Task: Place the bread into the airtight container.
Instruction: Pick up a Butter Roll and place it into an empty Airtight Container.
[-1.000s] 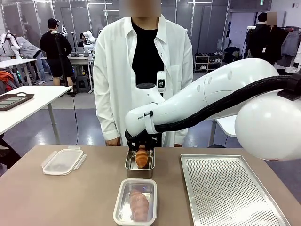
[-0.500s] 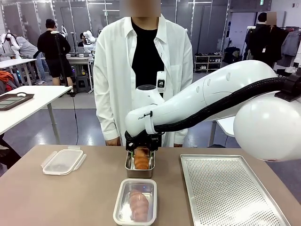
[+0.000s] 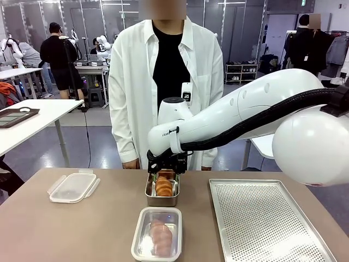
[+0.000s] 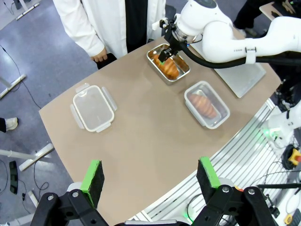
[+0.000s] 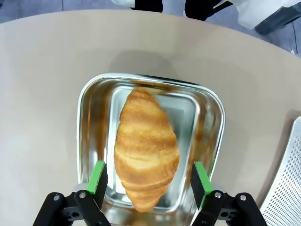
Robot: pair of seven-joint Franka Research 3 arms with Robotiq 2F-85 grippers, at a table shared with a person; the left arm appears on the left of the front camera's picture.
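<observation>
The brown table [image 3: 82, 229] carries a perforated tray [image 3: 267, 224] on my right, a clear lid [image 3: 73, 187] on my left, and in the middle a clear airtight container [image 3: 157, 234] already holding one bread, with a steel pan [image 3: 162, 191] just beyond it toward the person [image 3: 166, 82]. My right pincer [image 5: 148, 181] hangs over that pan with its pads spread wide either side of the croissant [image 5: 146, 146], which lies in the pan, not gripped. My left pincer [image 4: 150, 176] is high above the table, jaws wide and empty.
</observation>
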